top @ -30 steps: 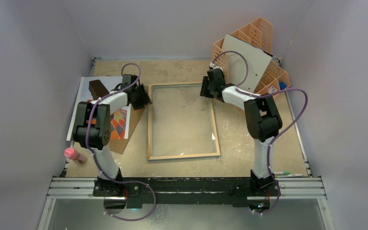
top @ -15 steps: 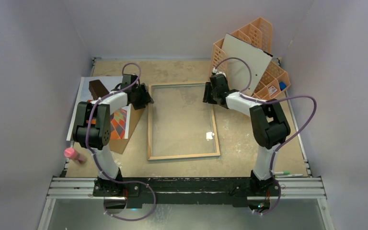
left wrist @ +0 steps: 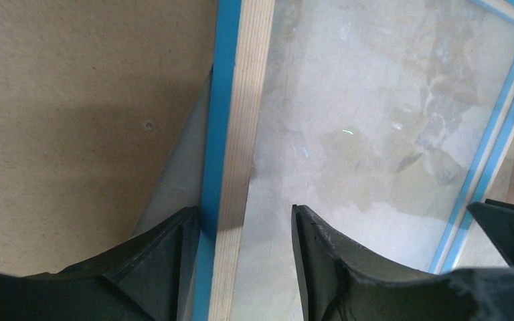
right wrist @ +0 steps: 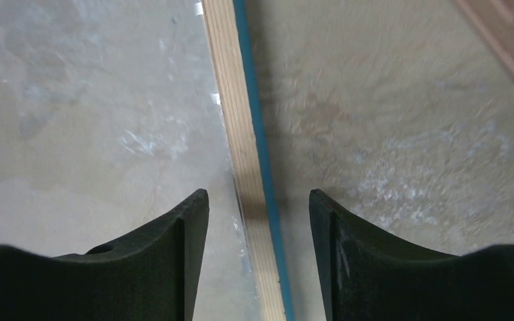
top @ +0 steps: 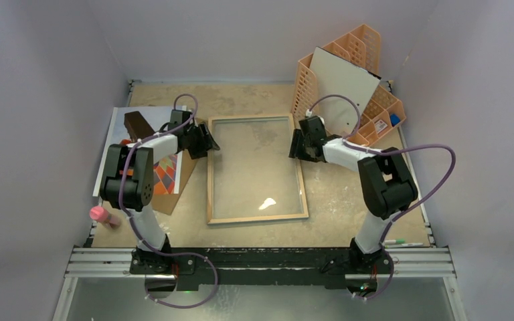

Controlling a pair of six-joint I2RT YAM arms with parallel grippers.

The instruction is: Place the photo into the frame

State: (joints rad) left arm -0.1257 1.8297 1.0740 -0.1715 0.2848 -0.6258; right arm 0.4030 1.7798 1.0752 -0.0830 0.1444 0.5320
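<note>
Top cam high over near edge, looking down; wrist cams close-up, frame (top: 258, 217) rail between own jaws; all share frame.

The scuffed tan fibreboard tabletop (top: 254, 100) carries a thin rectangular frame (top: 258, 218) at its middle, wood-coloured back up around clear glass. A white-bordered paper print (top: 110, 144) lies at the left edge. An orange lattice organiser (top: 304, 77) stands in the far right corner, and 1 pink cylinder (top: 104, 215) lies near left.

frame (top: 258, 217) pale wood with a bright blue edge; photo (top: 166, 170) orange and red with multicoloured diamonds; lattice organiser (top: 368, 41) orange.
</note>
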